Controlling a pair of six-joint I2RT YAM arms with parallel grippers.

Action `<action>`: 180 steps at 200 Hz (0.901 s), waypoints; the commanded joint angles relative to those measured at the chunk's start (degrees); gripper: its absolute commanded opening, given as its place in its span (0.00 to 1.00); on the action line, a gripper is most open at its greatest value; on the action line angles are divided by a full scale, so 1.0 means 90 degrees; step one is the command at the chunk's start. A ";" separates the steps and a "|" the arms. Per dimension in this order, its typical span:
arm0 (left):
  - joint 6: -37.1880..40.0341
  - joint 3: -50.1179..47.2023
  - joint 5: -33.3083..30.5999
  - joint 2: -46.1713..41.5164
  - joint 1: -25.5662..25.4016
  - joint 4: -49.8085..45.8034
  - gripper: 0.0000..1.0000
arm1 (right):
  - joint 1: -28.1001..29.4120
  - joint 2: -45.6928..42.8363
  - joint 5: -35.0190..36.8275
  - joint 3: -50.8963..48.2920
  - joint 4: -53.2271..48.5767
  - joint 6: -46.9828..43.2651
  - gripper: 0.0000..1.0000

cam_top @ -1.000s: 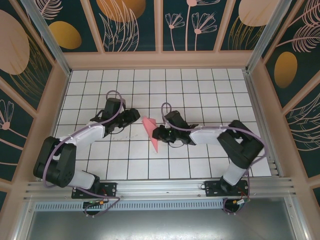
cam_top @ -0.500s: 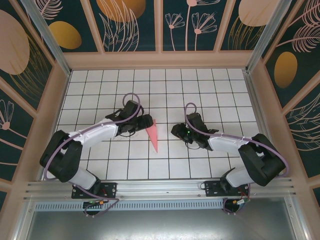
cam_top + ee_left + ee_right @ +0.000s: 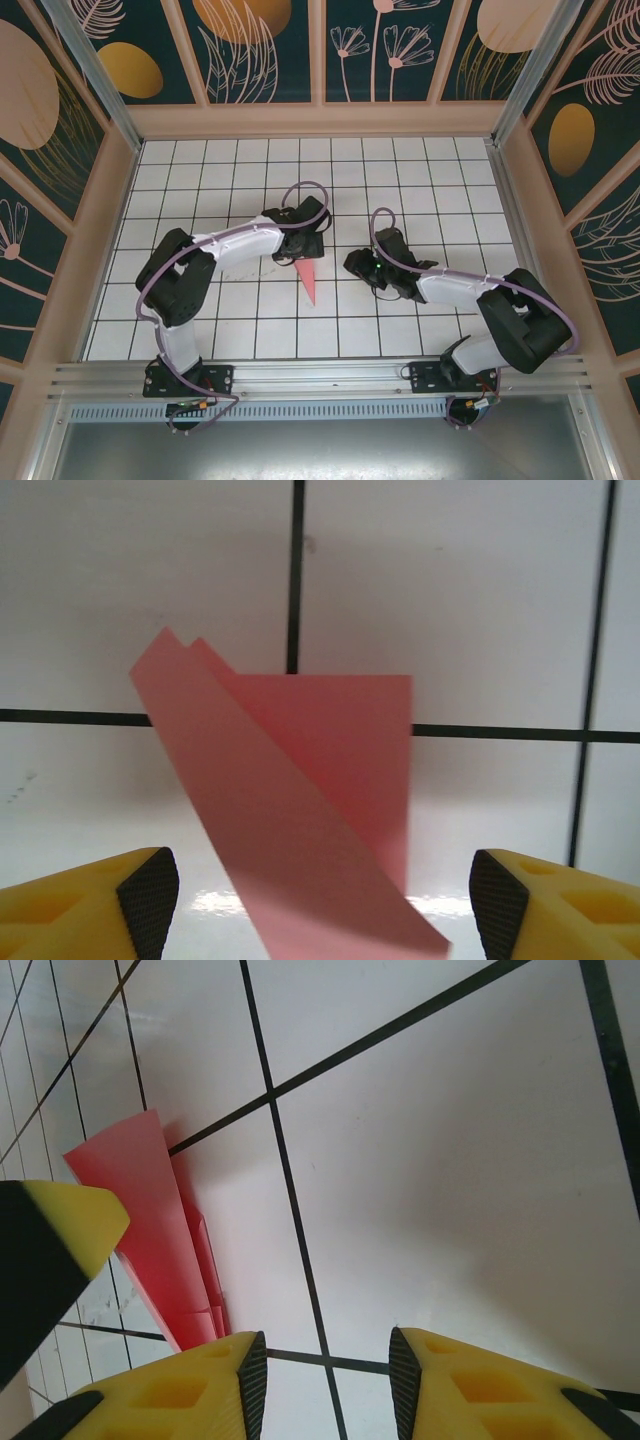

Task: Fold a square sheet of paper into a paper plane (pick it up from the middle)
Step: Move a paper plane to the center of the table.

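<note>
Paper plane [image 3: 309,279] on tiles [image 3: 400,170], left claw [image 3: 322,892] seemingly overhead

- Top external view: bright, even light from overhead; the white table [image 3: 200,330] is cleanly exposed, with only soft, faint shadows beneath the arms, and everything is sharp
- Left wrist view: a broad soft shadow greys the tiles beyond the paper plane [image 3: 300,800]; a white glare band lies on the glossy surface low in the frame, level with the left gripper [image 3: 322,900]; the paper's near edge is blurred
- Right wrist view: bright, slightly pinkish tiles; the paper throws a narrow shadow to its right; the right gripper [image 3: 325,1380] is close and soft-edged; grid lines stay crisp
</note>
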 commanded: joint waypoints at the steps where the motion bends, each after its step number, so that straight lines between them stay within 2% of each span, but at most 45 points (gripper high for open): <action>1: 0.0229 0.0267 -0.0261 0.0156 -0.0026 -0.0530 0.79 | -0.0016 -0.0076 -0.0059 -0.0074 0.0282 0.0068 0.40; 29: 0.0368 0.0332 -0.0285 0.0212 -0.0026 -0.0595 0.77 | -0.0001 0.0009 -0.0207 -0.0045 0.0402 0.0050 0.41; 74: 0.0408 0.0120 -0.0528 -0.0179 -0.0027 -0.0564 0.67 | 0.0066 0.0294 -0.0432 0.0105 0.0556 -0.0023 0.41; 132: 0.0383 -0.0559 -0.0755 -0.0684 -0.0026 -0.0373 0.42 | 0.0331 0.1042 -0.1001 0.0574 0.1062 -0.0158 0.42; 180: 0.0369 -0.0945 -0.0837 -0.1176 -0.0022 -0.0116 0.37 | 0.0507 0.1603 -0.1346 0.0991 0.1211 -0.0272 0.43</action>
